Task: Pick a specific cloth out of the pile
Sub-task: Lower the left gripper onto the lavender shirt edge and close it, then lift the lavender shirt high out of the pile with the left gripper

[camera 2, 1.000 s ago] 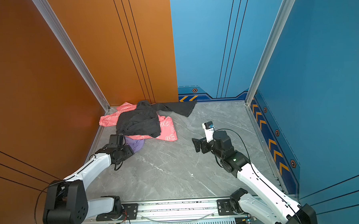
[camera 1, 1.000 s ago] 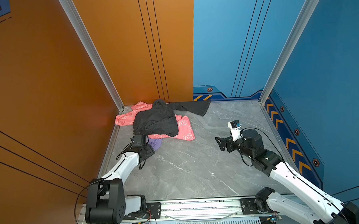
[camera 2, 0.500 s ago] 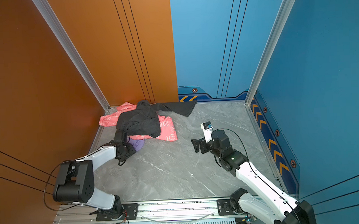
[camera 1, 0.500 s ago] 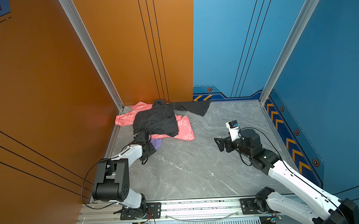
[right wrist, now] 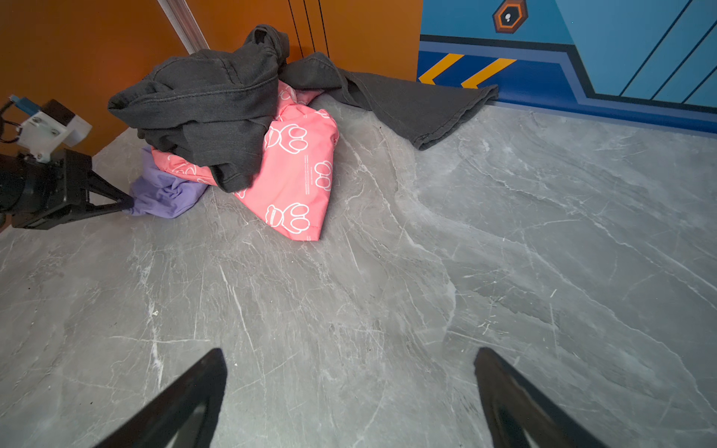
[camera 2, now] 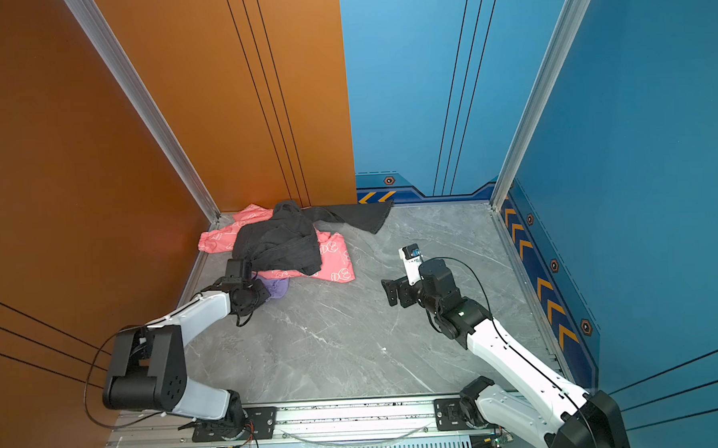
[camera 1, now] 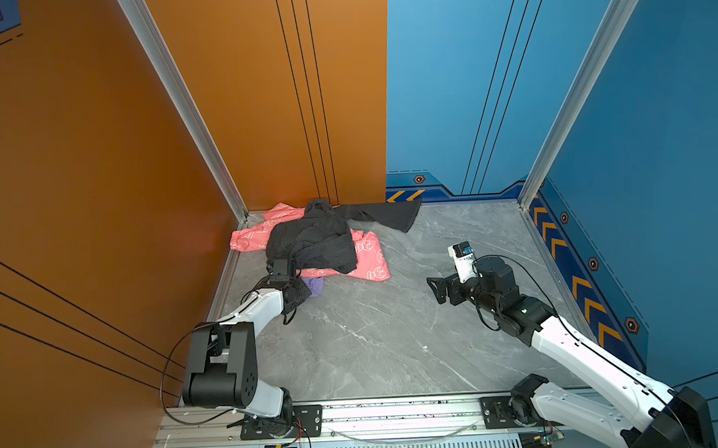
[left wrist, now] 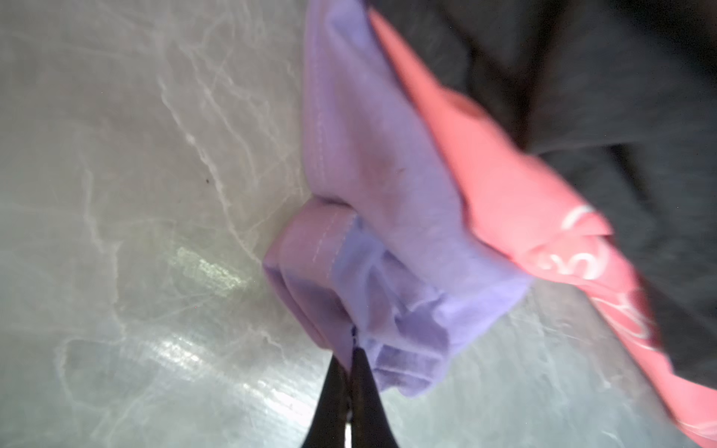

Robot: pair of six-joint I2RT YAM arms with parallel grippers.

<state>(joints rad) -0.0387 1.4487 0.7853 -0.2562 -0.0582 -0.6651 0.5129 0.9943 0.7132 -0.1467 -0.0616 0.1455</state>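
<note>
Left fingers [left wrist: 366,403] have shut, their tips pinching the cloth [left wrist: 388,194]; right fingers [right wrist: 182,403] gape empty.

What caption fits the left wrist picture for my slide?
Left gripper, fingers shut, pinching the edge of the purple cloth peeking from under the pink cloth and the black cloth.

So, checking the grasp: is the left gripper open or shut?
Shut: the left gripper pinches a fold of the bunched lavender-purple soft cloth, tips together.
</note>
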